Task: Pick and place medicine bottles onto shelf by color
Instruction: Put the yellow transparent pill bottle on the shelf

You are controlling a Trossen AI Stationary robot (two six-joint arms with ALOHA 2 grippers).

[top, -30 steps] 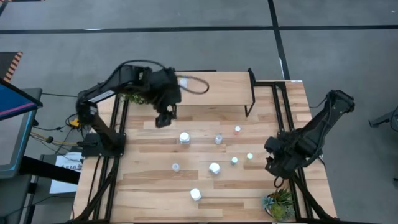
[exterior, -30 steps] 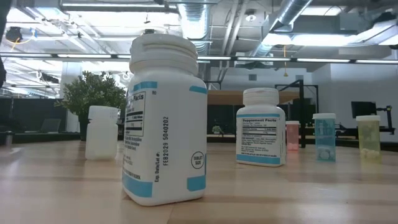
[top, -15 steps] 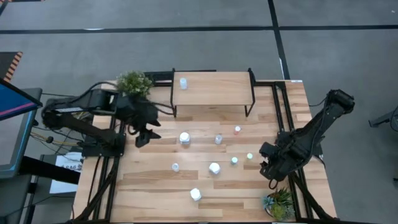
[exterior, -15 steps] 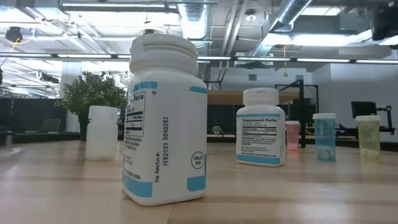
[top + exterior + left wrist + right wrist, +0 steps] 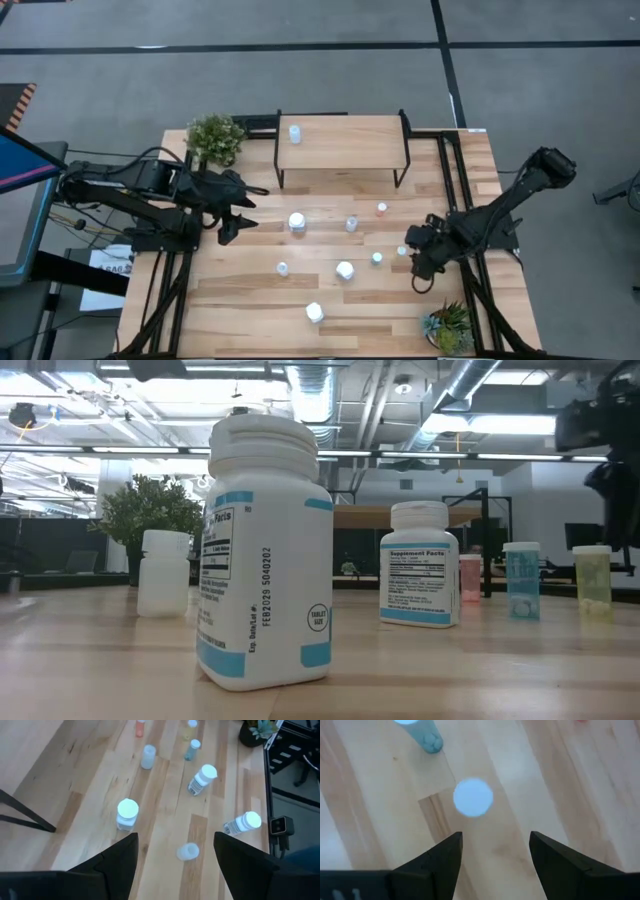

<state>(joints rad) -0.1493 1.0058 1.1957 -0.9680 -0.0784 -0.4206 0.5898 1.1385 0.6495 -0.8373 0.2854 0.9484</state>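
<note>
Bottles: eight stand scattered on the table (image 5: 250, 300); a ninth, pale (image 5: 295, 132), stands on the shelf's left end.
Big white ones: three with white caps and blue-banded labels, at (image 5: 297, 221), (image 5: 345, 270) and (image 5: 314, 312); the low view shows the nearest (image 5: 262, 555) upright with a ribbed cap.
Small ones: a pale one (image 5: 282, 268), a pale-blue one (image 5: 351, 223), a reddish one, a teal one and a yellow one.
Shelf: light wood top (image 5: 345, 140) on thin black legs, at the table's far edge, mostly bare.
Left gripper: (image 5: 226, 235) near the table's left edge, fingers apart and holding nothing, well apart from the nearest white bottle.
Right gripper: (image 5: 416, 268) low over the table's right part, just beside the yellow bottle; fingers spread, a pale round cap (image 5: 473, 796) showing just beyond them in its wrist view.
Edges: plant (image 5: 216, 137) at the far left corner, another plant (image 5: 447, 326) at the near right corner.
Open room: bare wood between the shelf legs and the bottles, and along the near left edge.
</note>
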